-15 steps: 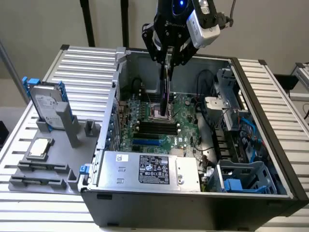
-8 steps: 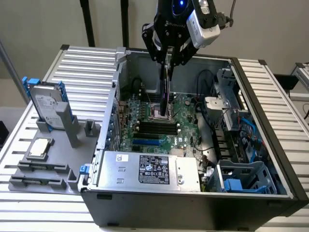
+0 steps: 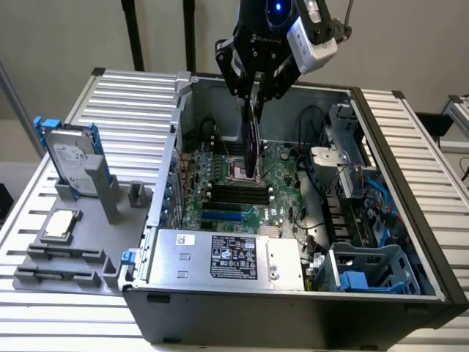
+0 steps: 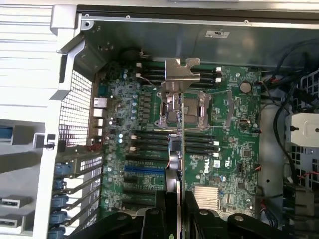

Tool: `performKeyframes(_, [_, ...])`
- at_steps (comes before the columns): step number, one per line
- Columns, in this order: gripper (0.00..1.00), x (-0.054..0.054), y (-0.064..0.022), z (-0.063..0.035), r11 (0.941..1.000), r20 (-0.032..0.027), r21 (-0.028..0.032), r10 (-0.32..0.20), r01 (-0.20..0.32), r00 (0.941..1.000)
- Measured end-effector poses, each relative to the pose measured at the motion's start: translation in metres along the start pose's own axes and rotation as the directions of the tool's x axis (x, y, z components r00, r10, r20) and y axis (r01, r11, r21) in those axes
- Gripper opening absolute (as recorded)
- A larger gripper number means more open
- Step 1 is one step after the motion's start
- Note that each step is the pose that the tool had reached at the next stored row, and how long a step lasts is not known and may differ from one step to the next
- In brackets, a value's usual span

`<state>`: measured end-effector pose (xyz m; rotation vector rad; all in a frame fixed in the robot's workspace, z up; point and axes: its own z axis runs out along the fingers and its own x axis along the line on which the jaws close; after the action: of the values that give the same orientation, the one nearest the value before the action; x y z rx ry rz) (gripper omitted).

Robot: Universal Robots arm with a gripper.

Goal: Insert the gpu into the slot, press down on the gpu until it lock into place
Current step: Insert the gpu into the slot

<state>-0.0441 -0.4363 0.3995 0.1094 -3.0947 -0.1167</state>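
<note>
Gripper (image 3: pixel 253 94) fingers are clamped on the gpu (image 3: pixel 253 143), holding the card upright and edge-down inside the open computer case (image 3: pixel 293 315). In the exterior view its lower end hangs over the motherboard (image 3: pixel 282 183), near the black memory strips (image 3: pixel 234 194). The blue slot (image 3: pixel 222 215) lies apart from the card, between those strips and the silver labelled box (image 3: pixel 227 257), with nothing seated in it. From the wrist view the gripper (image 4: pixel 173 201) shows the gpu (image 4: pixel 175 154) edge-on, just beside the slot (image 4: pixel 144 169). A hard drive (image 3: pixel 73 158) stands on the counter (image 3: pixel 124 110).
</note>
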Motion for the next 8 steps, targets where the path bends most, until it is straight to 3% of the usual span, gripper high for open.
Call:
performKeyframes(4, [0.26,-0.0001,-0.0001,0.0017,0.9974,-0.0057,0.0027,-0.072,0.072,0.9974])
performKeyframes(8, [0.26,-0.0002,-0.0003,0.0036,0.9894,-0.0116,0.005,-0.145,0.145,0.9894])
